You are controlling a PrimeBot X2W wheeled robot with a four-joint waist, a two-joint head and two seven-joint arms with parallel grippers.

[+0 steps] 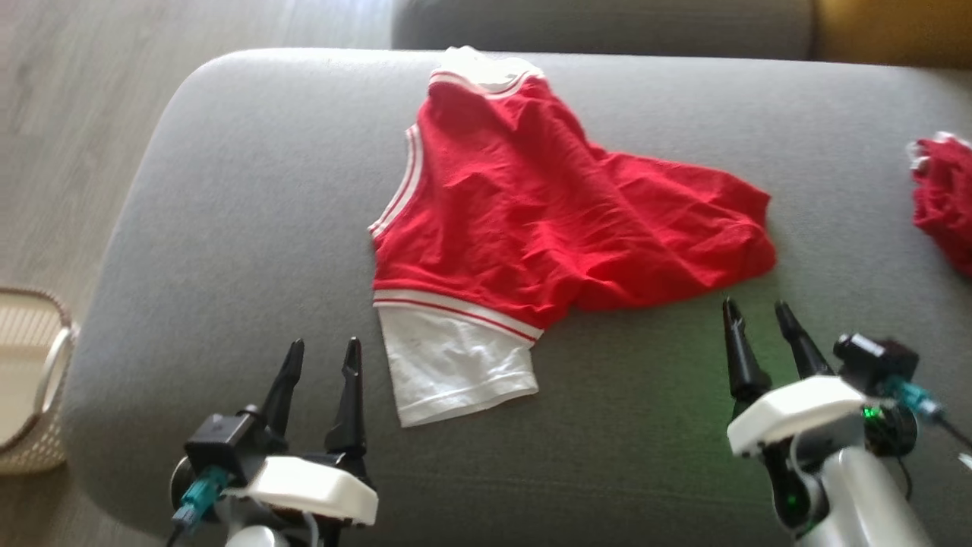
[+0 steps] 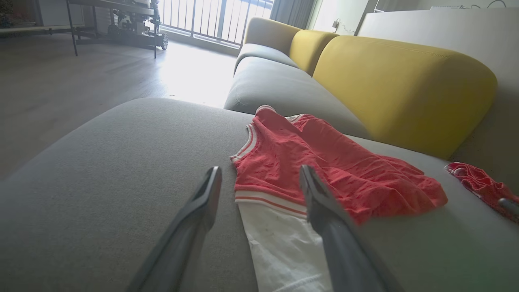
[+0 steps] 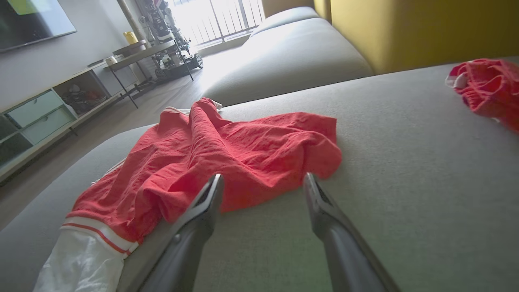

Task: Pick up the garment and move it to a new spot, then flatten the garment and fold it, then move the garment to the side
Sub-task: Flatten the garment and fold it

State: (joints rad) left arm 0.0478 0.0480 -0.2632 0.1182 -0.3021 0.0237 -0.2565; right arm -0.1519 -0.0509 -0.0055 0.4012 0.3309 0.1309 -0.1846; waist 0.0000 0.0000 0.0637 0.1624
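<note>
2 hands hover low over the grey sofa cushion [image 1: 228, 228], both spread wide and empty. The left hand [image 1: 325, 346] is near the cushion's front edge, just left of the white sleeve [image 1: 456, 372]. The right hand [image 1: 756, 305] is just in front of the bunched red corner on the other side. Neither appears to touch cloth.

The garment [image 1: 531, 220] is a red top with white striped trim. It lies in the middle of the cushion with its neck toward the far edge. The left part lies fairly flat, the right part is rucked into loose folds, and 1 sleeve points back toward the robot. Pickup looks not yet begun.

It reads as thin, light knit: soft, with no stiffness, so it should sag and drape from wherever it is pinched. The woven cushion cover probably drags on it, so sliding would bunch it more.

Good holds are likely the edges. The striped band above the sleeve looks thicker and suits the left hand; the heaped red corner suits the right. Those 2 grips, well apart, should let it hang open. The risk is catching only 1 layer, or nipping the cushion cover.

Another red cloth [image 1: 945, 197] lies well apart at the right, and a basket [image 1: 30, 380] stands on the floor to the left.
</note>
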